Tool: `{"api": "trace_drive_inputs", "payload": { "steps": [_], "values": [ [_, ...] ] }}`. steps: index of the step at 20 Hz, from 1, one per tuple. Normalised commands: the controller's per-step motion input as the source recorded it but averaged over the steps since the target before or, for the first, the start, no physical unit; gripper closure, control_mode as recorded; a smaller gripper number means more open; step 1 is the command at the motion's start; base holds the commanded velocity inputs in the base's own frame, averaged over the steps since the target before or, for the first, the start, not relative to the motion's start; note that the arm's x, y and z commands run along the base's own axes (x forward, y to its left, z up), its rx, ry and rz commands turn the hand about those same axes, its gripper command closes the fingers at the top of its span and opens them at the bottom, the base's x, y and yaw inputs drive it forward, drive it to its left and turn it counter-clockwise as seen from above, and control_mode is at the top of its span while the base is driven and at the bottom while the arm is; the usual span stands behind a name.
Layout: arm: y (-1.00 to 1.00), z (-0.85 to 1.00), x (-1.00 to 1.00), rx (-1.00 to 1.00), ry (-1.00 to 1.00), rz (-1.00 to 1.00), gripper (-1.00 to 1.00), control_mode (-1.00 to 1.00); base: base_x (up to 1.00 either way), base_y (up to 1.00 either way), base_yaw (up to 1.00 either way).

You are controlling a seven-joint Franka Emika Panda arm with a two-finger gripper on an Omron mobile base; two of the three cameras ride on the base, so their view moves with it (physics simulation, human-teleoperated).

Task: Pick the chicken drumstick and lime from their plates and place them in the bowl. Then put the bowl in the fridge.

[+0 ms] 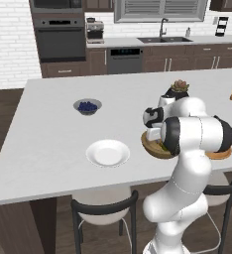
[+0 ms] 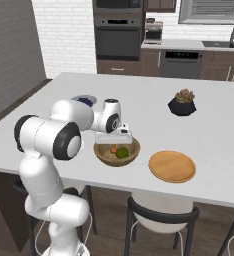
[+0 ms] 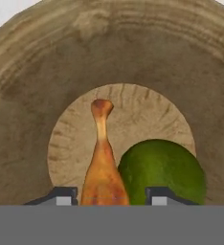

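The deep brown wooden bowl (image 2: 103, 153) stands on the island, partly behind my arm in the left base view (image 1: 150, 146). Inside it lie the orange-brown chicken drumstick (image 3: 102, 167), bone end pointing away from me, and the green lime (image 3: 164, 167), touching side by side; both also show from the right base as the drumstick (image 2: 113, 148) and the lime (image 2: 122, 153). My gripper (image 3: 109, 198) hangs open just above the bowl's middle (image 2: 115, 136), holding nothing. The white plate (image 1: 108, 153) and the tan wooden plate (image 2: 172, 166) are bare.
A small grey bowl of blueberries (image 1: 87, 106) sits farther back on the island. A dark potted succulent (image 2: 182, 102) stands behind the wooden plate. Black stools (image 1: 104, 211) line the island's near edge. The wall oven (image 1: 60, 37) and the sink counter are at the back.
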Motion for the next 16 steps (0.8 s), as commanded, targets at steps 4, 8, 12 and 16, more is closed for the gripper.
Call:
{"api": "trace_drive_inputs", "payload": {
  "steps": [4, 8, 12, 16],
  "values": [
    [0.00, 0.00, 0.00, 0.00, 0.00, 0.00, -1.00, -1.00, 0.00, 0.00, 0.00],
    [0.00, 0.00, 0.00, 0.00, 0.00, 0.00, -1.00, -1.00, 0.00, 0.00, 0.00],
    [0.21, 0.21, -0.34, 0.00, -0.10, 0.00, -1.00, -1.00, 0.00, 0.00, 0.00],
    [0.64, 0.09, -0.33, -0.04, -0.13, 0.00, -1.00, -1.00, 0.00, 0.00, 0.00]
  ]
}}
